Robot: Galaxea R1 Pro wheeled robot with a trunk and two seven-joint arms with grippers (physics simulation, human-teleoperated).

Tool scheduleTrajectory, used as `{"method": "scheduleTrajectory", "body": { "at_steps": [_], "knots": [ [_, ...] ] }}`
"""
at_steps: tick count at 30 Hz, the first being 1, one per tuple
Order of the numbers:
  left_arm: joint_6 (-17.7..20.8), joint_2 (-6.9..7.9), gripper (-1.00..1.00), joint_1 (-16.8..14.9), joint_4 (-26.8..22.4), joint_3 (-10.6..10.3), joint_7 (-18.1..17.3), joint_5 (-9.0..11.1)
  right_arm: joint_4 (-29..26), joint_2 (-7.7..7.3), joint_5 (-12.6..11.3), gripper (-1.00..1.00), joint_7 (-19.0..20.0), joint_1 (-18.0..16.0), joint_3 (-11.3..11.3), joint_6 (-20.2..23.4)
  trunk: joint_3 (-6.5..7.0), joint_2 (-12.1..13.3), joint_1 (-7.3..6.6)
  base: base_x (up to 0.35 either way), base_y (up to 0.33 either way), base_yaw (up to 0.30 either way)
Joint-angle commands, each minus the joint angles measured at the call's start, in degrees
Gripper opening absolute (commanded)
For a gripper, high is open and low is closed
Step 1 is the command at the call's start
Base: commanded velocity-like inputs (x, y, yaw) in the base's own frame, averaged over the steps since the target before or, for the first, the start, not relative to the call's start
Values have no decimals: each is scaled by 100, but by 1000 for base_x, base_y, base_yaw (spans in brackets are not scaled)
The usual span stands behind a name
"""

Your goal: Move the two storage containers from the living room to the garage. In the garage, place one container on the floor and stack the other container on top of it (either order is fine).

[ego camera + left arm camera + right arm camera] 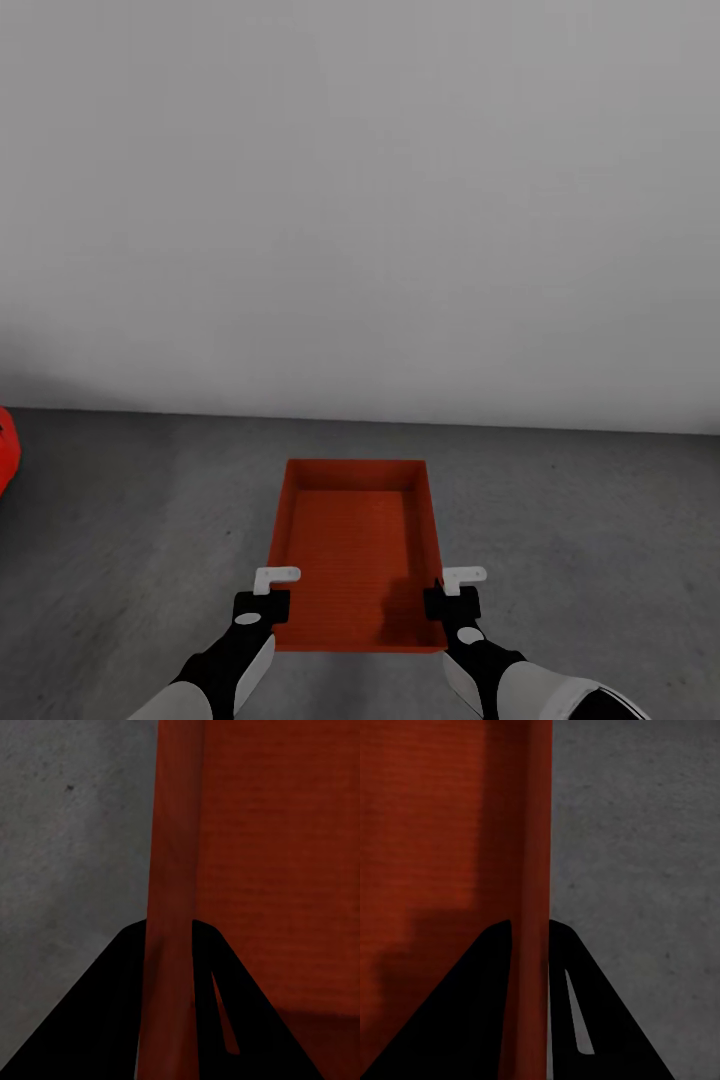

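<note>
Before the white wall (pixel 360 200), a storage container (pixel 355 550) is pinched by its thin, stiff side walls, the left gripper (pixel 272 590) and right gripper (pixel 452 590) each clamped astride one; likely light.

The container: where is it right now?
In the head view the container sits low and central over the grey floor near the wall, its side walls between the left gripper and right gripper.

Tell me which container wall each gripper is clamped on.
Left gripper straddles the left long wall of the orange-red storage container; right gripper straddles the right long wall. The short walls, nearest the robot and nearest the white wall, are ungripped.
</note>
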Motion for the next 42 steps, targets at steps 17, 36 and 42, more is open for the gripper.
{"method": "scheduleTrajectory", "body": {
  "at_steps": [17,36,42],
  "knots": [
    [-21,6,-100,-5,-69,101,60,154,64,-1,-210,-100,-37,-5,-512,-60,-310,-686,374,0,0,0],
    [-21,6,-100,-5,-69,101,63,154,64,-1,-210,-100,-37,-4,-513,-60,-651,-1448,791,0,0,0],
    [-21,6,-100,-5,-69,101,63,154,64,-1,-210,-100,-37,-4,-511,-60,-759,-1689,923,0,0,0]
  ]
}}
